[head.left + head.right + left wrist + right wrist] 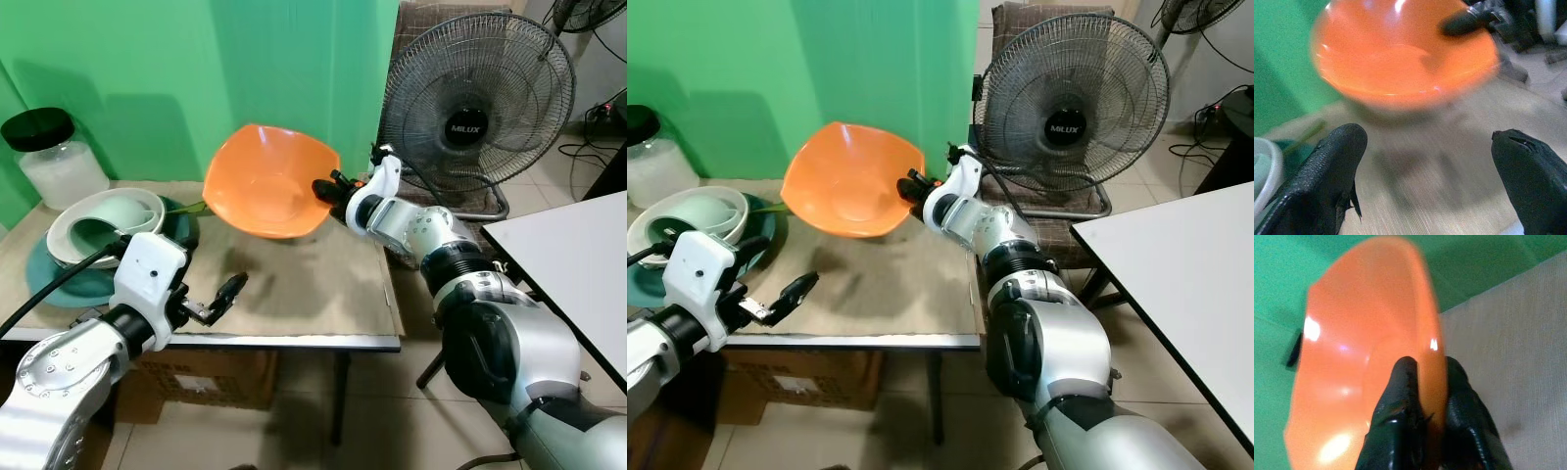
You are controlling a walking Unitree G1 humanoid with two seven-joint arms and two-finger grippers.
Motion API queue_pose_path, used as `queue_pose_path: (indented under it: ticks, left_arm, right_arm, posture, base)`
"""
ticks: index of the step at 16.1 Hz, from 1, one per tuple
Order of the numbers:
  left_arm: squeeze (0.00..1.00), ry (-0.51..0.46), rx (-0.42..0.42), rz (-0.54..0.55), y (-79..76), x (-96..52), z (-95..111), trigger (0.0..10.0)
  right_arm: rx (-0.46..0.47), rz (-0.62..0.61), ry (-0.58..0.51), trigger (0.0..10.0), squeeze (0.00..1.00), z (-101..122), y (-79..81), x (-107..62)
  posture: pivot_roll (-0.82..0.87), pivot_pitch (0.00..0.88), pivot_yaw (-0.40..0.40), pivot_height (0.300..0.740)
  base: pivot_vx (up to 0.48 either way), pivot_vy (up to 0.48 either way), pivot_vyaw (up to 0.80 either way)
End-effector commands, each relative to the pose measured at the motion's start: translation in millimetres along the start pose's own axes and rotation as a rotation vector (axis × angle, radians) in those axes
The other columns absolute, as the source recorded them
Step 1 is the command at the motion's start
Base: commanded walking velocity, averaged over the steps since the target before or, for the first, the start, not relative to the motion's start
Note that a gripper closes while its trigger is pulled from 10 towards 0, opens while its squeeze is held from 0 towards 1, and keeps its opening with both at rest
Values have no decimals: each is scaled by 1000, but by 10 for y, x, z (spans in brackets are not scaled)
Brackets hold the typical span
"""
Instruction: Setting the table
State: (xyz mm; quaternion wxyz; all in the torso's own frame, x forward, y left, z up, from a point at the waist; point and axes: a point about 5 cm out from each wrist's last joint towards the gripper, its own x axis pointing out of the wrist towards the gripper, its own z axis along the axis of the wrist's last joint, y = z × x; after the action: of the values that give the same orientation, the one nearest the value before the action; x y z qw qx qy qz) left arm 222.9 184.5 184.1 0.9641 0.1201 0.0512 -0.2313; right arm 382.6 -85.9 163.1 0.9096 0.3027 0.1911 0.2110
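An orange bowl (263,179) hangs tilted above the back of the wooden table (313,284), its hollow facing me. My right gripper (328,188) is shut on its right rim; the right wrist view shows one black finger (1400,396) inside the orange bowl (1361,352) and one outside. My left gripper (220,297) stands open low over the table's front edge, nothing between its fingers (1327,171). It points at the orange bowl (1400,54). At the table's left, a pale green cup (98,223) lies tilted in a white bowl on teal plates (69,279).
A glass jar with a black lid (54,152) stands at the back left. A green wall (196,69) is behind the table. A large floor fan (475,108) stands right of the table, and a white table (578,264) at far right. A cardboard box (211,377) sits underneath.
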Motion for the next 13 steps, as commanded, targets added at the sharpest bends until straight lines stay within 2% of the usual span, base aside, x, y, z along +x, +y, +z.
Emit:
queue_pose_path:
  ticks: [1, 2, 5, 7, 9, 11, 12, 13]
  left_arm:
    - [631, -24, 15, 29, 14, 3, 76, 10000]
    - [631, -50, 7, 33, -22, 30, 133, 10000]
    - [627, -48, 3, 24, -44, 20, 125, 10000]
    - [627, -58, 0, 36, -43, 40, 144, 10000]
    - [631, -84, -6, 71, -71, 112, 174, 10000]
    - [631, -95, -9, 81, -98, 152, 186, 10000]
    - [592, -110, -19, 94, -176, 242, 199, 10000]
    - [537, -119, -30, 126, -223, 314, 201, 10000]
  right_arm:
    - [-150, -20, -39, 10000, 0, 102, 19, -149]
    - [-289, -42, -54, 10000, 0, 25, 44, -318]
    - [-287, -43, -63, 10000, 0, 47, 47, -305]
    - [-305, -31, -140, 10000, 0, 79, 117, -457]
    - [-382, -58, -321, 10000, 0, 195, 164, -772]
    - [-422, -77, -367, 10000, 0, 211, 162, -883]
    - [-485, -115, -438, 10000, 0, 187, 132, -1095]
    - [-510, -145, -490, 10000, 0, 159, 123, -1276]
  posture:
    - [-28, 0, 32, 740]
    - [-26, 0, 29, 740]
    - [-26, 0, 28, 740]
    - [-24, 0, 21, 740]
    - [-34, 0, 18, 740]
    - [-39, 0, 20, 740]
    - [-62, 0, 34, 740]
    - [-70, 0, 39, 740]
  base:
    - [0, 0, 0]
    - [0, 0, 0]
    - [0, 0, 0]
    - [0, 0, 0]
    - [0, 0, -603]
    - [0, 0, -800]
    - [0, 0, -800]
    - [0, 0, -800]
